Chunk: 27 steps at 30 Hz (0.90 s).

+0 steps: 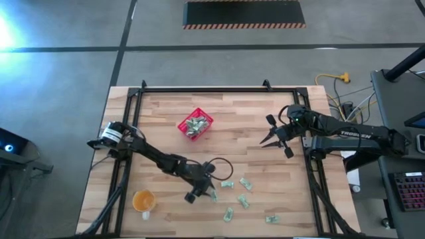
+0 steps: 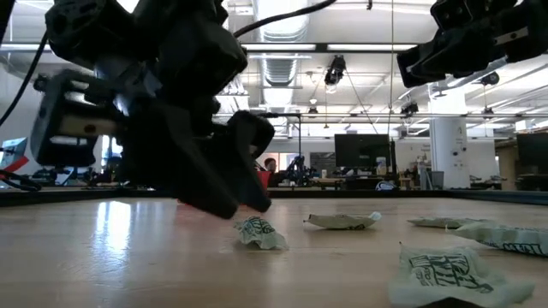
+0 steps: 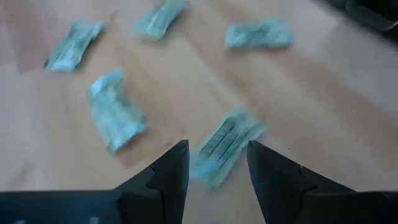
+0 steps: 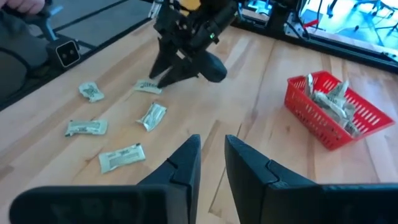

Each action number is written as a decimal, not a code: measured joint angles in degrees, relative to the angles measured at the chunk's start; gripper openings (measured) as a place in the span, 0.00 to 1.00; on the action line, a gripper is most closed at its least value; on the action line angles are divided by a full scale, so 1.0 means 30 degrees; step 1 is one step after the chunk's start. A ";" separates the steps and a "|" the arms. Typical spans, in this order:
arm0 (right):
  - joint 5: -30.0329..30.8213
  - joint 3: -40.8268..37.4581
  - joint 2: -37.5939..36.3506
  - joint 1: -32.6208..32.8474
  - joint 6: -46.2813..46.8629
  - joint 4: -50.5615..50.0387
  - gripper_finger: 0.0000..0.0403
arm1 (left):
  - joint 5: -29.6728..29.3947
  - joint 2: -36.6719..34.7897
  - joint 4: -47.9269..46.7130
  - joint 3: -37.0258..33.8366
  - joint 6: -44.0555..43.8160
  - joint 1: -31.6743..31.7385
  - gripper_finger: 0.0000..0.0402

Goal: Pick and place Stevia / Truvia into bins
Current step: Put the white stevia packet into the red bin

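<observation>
Your left gripper (image 1: 202,192) hangs low with its jaws apart and empty, straddling one crumpled pale-green paper packet (image 3: 222,144) among the loose ones on the wooden table (image 1: 252,139). These look light, limp and easily nudged, so pinch across the narrow middle. The small red plastic basket (image 1: 195,125) already holds several. Your right gripper (image 1: 277,137) waits aloft, narrowly parted, holding nothing.

I see basket (image 1: 195,125) mid-table, packets inside | loose packets (image 1: 243,199) near front edge | cup (image 1: 143,200) front left.
</observation>
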 joint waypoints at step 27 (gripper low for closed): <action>0.0000 0.0000 -0.0015 0.0000 -0.0066 0.0080 0.15 | -0.0103 0.0236 -0.0081 -0.0058 -0.0015 0.0015 0.36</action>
